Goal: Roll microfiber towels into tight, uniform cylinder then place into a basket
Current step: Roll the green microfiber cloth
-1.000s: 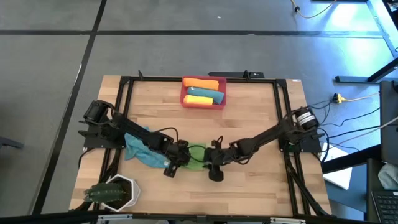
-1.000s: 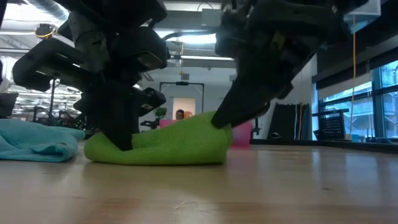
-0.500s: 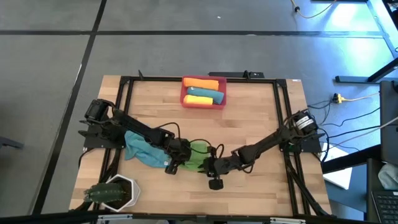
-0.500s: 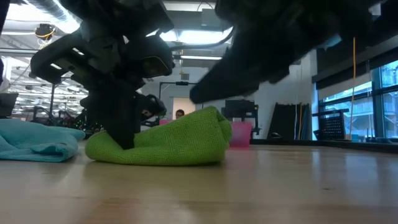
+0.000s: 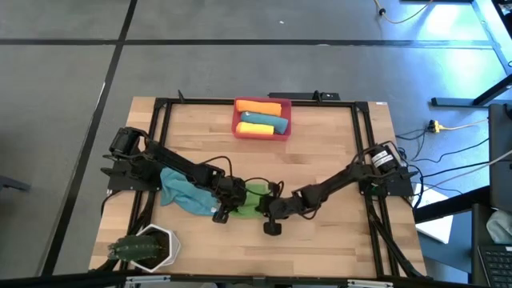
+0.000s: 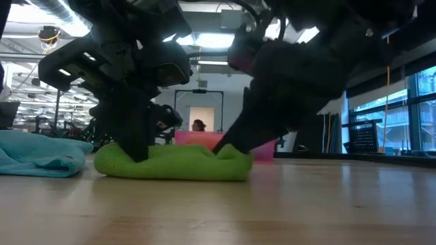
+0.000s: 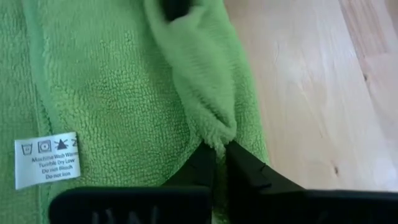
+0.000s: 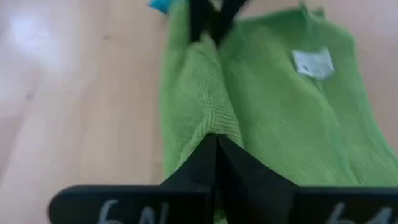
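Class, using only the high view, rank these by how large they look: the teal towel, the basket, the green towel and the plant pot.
1. Basket and teal towel: about alike, so unranked; an arm covers part of the towel.
2. Plant pot.
3. Green towel: smallest, though both grippers hide part of it.

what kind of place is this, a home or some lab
Likely a robotics lab or workshop: a wooden table in a black frame on a bare grey floor, loose cables, and an open hall with ceiling lights.
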### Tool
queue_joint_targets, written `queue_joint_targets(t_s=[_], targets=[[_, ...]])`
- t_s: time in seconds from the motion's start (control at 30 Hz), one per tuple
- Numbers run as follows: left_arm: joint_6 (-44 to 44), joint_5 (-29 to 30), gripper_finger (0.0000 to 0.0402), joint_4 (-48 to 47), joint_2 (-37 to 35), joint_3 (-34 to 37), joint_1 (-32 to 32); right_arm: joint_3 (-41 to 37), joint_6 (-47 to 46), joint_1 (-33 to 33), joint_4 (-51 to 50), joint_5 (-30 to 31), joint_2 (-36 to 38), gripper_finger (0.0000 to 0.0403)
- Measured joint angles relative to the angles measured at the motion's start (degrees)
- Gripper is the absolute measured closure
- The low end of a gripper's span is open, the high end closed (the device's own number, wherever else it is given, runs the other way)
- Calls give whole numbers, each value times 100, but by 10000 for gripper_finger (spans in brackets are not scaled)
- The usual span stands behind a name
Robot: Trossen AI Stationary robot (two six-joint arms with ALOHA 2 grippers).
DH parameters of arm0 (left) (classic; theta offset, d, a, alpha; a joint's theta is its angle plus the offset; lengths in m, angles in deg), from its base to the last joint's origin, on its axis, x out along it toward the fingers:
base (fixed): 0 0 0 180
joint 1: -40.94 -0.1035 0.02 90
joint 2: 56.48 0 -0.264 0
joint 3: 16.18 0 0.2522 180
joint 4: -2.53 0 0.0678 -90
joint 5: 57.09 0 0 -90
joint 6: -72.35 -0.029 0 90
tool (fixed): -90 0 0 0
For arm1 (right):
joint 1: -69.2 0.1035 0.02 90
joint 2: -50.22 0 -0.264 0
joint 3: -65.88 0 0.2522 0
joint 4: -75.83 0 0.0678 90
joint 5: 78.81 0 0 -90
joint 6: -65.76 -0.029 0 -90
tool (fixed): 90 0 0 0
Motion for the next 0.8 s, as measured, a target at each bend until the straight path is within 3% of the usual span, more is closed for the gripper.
queue_joint_targets(t_s=[0.27, 0.57, 0.8], targets=[[-301, 39, 320, -41, -57, 0, 0, 15, -257, -101, -291, -16, -29, 396], [-385, 1002, 265, -175, -903, 6, 106, 31, -669, -206, -741, -158, -22, 398], [-452, 1937, 252, -41, -845, -2, 823, 23, -910, -346, -799, -481, -20, 396]])
